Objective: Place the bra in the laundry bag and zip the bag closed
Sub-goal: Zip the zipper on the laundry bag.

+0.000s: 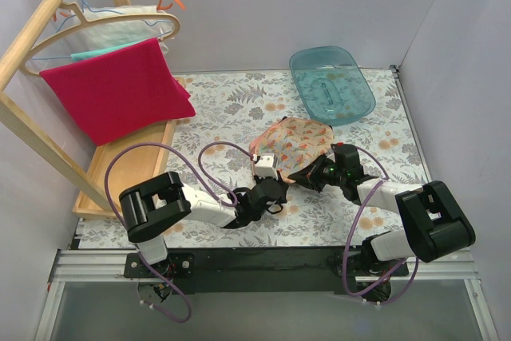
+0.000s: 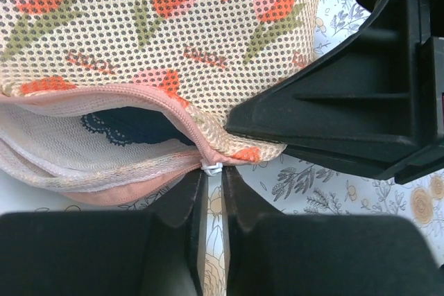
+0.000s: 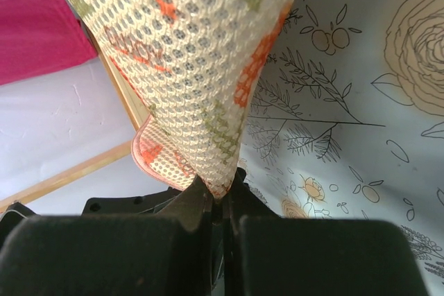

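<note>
Zipping step. Laundry bag [image 1: 294, 137] lies centre of the top view on the floral table [image 1: 223, 109]: soft, crumpled, flower-printed mesh. Right gripper [image 3: 219, 190] is clamped on its corner and should, I judge, anchor it firmly. Left gripper [image 2: 211, 179], fingers nearly together, seems pinched on the zipper pull [image 2: 211, 168]. Best to drag that along the curved pink track, keeping fabric taut. Bra [image 2: 132, 126], dark and lace-edged, sits inside the open mouth, left-centre of the left wrist view.

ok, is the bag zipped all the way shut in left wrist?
No, the laundry bag gapes open along its zipper, with the dark bra showing inside and the zipper pull at the left gripper.
</note>
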Robot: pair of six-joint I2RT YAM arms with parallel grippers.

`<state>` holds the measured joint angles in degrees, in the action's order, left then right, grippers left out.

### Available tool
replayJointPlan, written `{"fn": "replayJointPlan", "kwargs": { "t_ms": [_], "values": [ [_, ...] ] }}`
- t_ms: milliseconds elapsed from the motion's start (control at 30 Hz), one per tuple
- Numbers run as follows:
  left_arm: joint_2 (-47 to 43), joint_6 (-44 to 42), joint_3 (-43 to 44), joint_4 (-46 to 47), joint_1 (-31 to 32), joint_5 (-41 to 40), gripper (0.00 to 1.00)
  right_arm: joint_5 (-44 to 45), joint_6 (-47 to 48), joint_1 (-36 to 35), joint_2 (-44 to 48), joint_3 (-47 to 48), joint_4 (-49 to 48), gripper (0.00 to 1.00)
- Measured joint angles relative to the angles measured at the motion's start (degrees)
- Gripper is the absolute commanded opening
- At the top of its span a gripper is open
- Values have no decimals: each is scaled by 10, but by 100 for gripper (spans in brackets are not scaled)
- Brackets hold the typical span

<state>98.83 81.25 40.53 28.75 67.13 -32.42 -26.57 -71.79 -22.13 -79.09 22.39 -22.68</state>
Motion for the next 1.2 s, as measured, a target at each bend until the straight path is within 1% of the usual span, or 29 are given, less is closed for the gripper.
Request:
{"fn": "replayJointPlan", "kwargs": {
  "t_ms": [433,667,800,1033,1200],
  "values": [
    [-3,-10,-2,0,-2,5,0,2,0,0,3,-1,-2,1],
    [-40,-20,-36,4,-3,15,0,-9,1,-2,3,-1,-2,1],
    [-46,-31,-45,4,-3,17,0,-11,8,-2,3,-1,2,1],
    [-57,-53,-70,0,-3,18,0,-10,44,0,3,2,38,1],
    [-71,-71,-93,-2,-3,15,0,-13,91,3,2,22,88,1]
  ]
}}
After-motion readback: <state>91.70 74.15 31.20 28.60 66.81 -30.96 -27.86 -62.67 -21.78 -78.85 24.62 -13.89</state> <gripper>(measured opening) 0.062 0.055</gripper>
